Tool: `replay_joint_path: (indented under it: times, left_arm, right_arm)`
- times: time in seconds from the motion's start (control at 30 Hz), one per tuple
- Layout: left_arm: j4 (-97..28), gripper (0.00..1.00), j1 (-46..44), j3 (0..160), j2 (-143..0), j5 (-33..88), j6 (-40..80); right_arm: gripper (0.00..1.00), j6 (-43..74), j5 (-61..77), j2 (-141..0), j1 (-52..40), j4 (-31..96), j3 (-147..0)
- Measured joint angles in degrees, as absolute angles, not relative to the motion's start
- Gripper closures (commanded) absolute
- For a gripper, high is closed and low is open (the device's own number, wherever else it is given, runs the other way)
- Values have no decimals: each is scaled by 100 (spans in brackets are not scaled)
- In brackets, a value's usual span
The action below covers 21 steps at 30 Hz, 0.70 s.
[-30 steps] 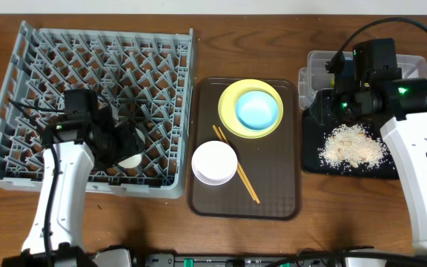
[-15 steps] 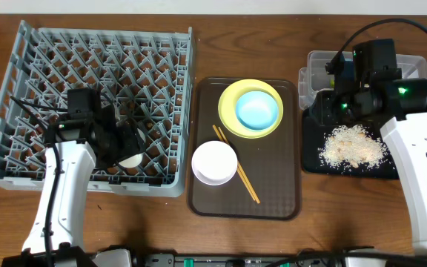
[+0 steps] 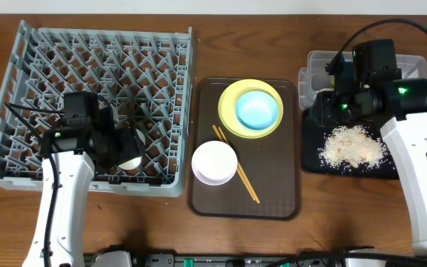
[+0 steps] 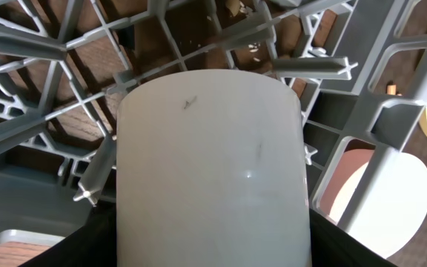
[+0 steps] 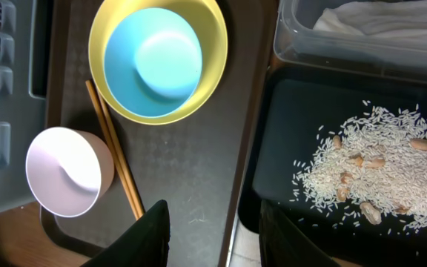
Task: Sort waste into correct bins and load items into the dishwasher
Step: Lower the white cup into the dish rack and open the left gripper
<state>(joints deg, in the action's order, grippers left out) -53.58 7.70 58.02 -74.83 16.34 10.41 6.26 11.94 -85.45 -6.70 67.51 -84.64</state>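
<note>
My left gripper (image 3: 127, 150) is shut on the small white cup (image 3: 131, 159), holding it low among the pegs at the front right of the grey dish rack (image 3: 50, 52). The cup (image 4: 210, 163) fills the left wrist view over the rack grid (image 4: 35, 44). My right gripper (image 5: 213, 237) is open and empty above the gap between the brown tray and the black tray (image 5: 288, 126). Rice (image 3: 353, 146) lies heaped on the black tray (image 3: 311, 165). A white napkin (image 5: 391, 18) lies in the clear tub (image 5: 310, 55). The snack wrapper is out of view.
The brown serving tray (image 3: 273, 193) holds a white bowl (image 3: 214, 162), chopsticks (image 3: 236, 174), and a light blue bowl (image 3: 257, 109) sitting in the pale yellow plate (image 3: 228, 100). The clear tub (image 3: 317, 63) stands behind the black tray. A few nuts lie among the rice (image 5: 369, 163).
My left arm has shifted slightly to the left with the cup still held in the rack. The right arm has not moved.
</note>
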Motion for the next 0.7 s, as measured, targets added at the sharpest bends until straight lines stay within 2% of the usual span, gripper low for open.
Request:
replay_joint_path:
  times: [0.13, 0.23, 0.7]
  left_arm:
    - [-5358, 16, 770, 5802, -7568, 1629, 1052]
    - [-5358, 7, 770, 5802, -7577, 1634, 1002]
    - [-5354, 4, 770, 5802, -7570, 1634, 1022]
  right_arm:
    - [63, 626, 1194, -8545, -670, 6753, -8464]
    - [63, 626, 1194, -8545, -670, 6753, -8464]
    - [63, 626, 1194, -8545, -670, 6772, -8464]
